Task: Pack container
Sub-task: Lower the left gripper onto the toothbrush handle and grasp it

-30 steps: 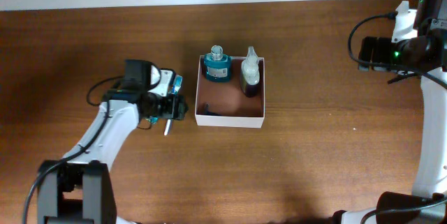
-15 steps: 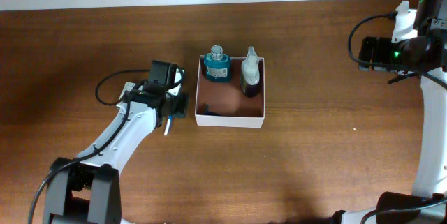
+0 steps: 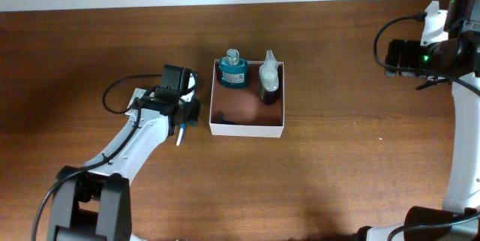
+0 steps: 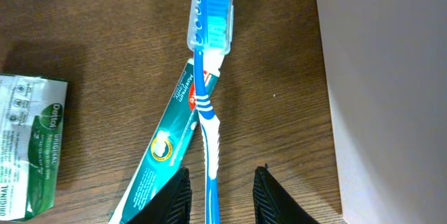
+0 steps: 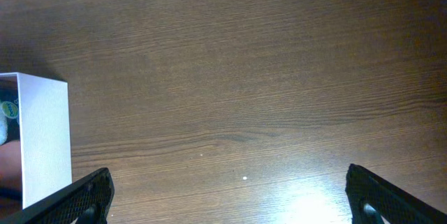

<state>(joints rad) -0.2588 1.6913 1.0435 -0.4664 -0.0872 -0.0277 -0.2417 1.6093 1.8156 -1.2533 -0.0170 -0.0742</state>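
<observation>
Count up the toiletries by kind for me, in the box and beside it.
Bottles: 2 (teal bottle, pale bottle, both in the container)
Toothbrush: 1
Toothpaste tube: 1
Green-and-white packet: 1
Small dark thing in the container, kind unclear: 1
Total: 6

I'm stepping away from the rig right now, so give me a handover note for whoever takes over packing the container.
Left gripper: open, jaws straddling the toothbrush handle, no grip yet.
Right gripper: open, over bare table, off to the right.
Container: mid-table, blue bottle and pale bottle packed inside.
Left to pack: toothbrush, toothpaste tube, green packet, all lying outside its left wall.
</observation>
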